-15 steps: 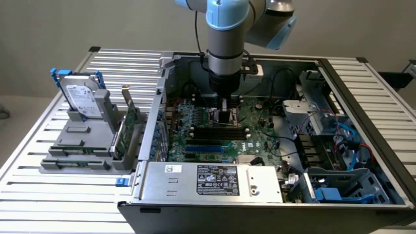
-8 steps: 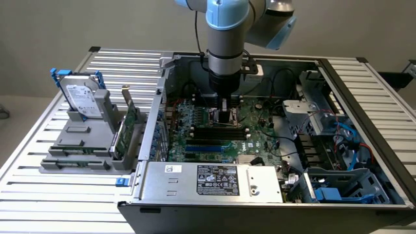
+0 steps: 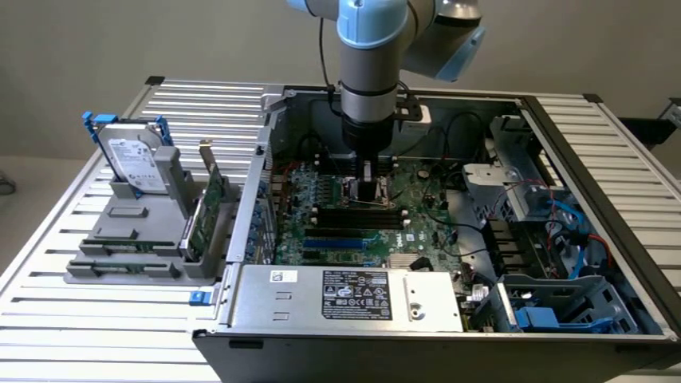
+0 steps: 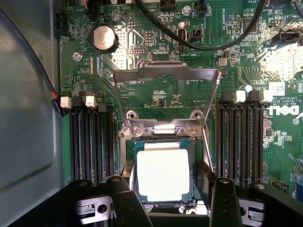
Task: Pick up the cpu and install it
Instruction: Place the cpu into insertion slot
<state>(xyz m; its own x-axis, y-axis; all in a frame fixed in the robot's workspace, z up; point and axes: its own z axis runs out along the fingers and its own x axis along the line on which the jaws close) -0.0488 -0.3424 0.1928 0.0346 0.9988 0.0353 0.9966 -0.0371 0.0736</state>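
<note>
The cpu (image 4: pixel 163 174), a flat square chip with a silvery-white top and a thin green edge, lies flat inside the motherboard socket (image 4: pixel 128 142). The socket's metal load plate (image 4: pixel 165 73) is swung up and open behind it. My gripper (image 4: pixel 168 201) hangs right over the socket, its black fingers (image 4: pixel 124 198) standing either side of the chip, open, with a gap showing on one side. In the exterior view the gripper (image 3: pixel 368 187) reaches down into the open computer case (image 3: pixel 596 263) at the board's middle and covers the chip.
Black memory slots (image 4: pixel 90 142) flank the socket on both sides. A coin battery (image 4: pixel 104 38) and black cables (image 4: pixel 213 45) lie beyond the load plate. At the exterior view's left, a hard drive (image 3: pixel 133 159) stands in a grey holder (image 3: pixel 127 239). The power supply (image 3: pixel 352 295) fills the case's front.
</note>
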